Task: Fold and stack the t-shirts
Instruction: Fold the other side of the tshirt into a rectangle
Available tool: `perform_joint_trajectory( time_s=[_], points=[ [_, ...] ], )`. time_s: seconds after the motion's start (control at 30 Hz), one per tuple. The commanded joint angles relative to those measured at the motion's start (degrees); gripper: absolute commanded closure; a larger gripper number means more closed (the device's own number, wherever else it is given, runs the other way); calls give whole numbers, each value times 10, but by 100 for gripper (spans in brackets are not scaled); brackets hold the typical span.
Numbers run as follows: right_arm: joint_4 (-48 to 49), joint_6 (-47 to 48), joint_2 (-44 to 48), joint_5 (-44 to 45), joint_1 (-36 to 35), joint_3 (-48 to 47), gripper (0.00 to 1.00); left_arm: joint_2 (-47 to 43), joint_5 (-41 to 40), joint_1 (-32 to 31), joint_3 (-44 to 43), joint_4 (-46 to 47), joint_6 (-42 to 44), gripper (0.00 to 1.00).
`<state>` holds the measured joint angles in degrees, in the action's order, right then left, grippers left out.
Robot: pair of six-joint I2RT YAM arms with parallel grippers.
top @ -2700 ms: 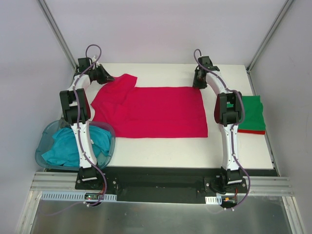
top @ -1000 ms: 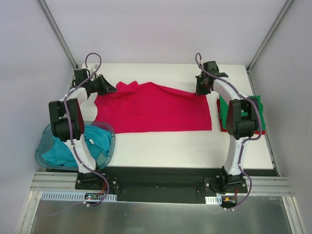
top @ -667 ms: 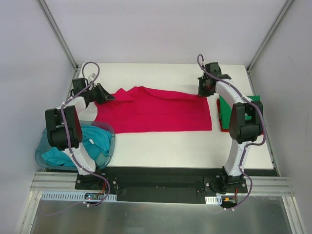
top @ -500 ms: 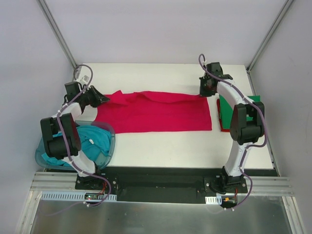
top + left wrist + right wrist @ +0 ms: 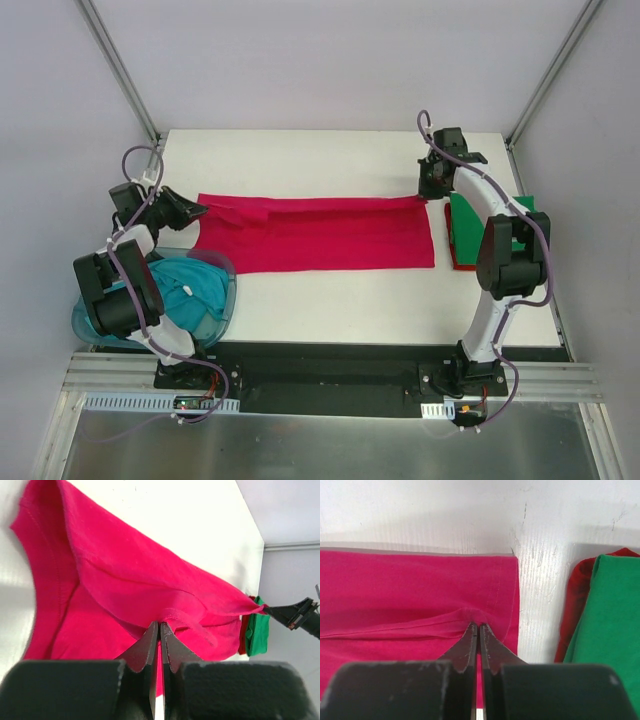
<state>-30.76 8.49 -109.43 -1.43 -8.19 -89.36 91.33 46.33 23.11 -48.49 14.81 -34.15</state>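
A crimson t-shirt [image 5: 320, 240] lies stretched across the middle of the white table [image 5: 330, 160] as a long band, its far edge doubled over. My left gripper [image 5: 196, 211] is shut on the cloth at its left end, seen pinched in the left wrist view [image 5: 160, 624]. My right gripper [image 5: 427, 193] is shut on the far right corner, seen pinched in the right wrist view [image 5: 479, 625]. A folded green t-shirt [image 5: 505, 232] lies on a folded dark red one [image 5: 458, 255] at the right. A teal t-shirt [image 5: 160, 295] lies in the tub.
The translucent blue tub [image 5: 222, 290] stands at the near left, next to the left arm. The folded stack lies close to the right gripper, also shown in the right wrist view [image 5: 612, 620]. Metal frame posts [image 5: 120, 70] rise at the back corners.
Both grippers have lifted the shirt's far edge and brought it forward. The left gripper moved left and nearer, the right slightly right, stretching the shirt into a narrower band.
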Motion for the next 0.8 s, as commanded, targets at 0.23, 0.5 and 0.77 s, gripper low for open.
perform_joint_trajectory(
  time_s=[0.23,0.5,0.77],
  points=[
    [-17,10,21,-9,5,6,100,-28,39,21,3,-5,19,100],
    [-5,6,15,-14,5,35,100,5,29,21,19,-28,37,100],
    [9,-13,14,-11,0,66,72,11,32,21,29,-51,48,89]
  ],
)
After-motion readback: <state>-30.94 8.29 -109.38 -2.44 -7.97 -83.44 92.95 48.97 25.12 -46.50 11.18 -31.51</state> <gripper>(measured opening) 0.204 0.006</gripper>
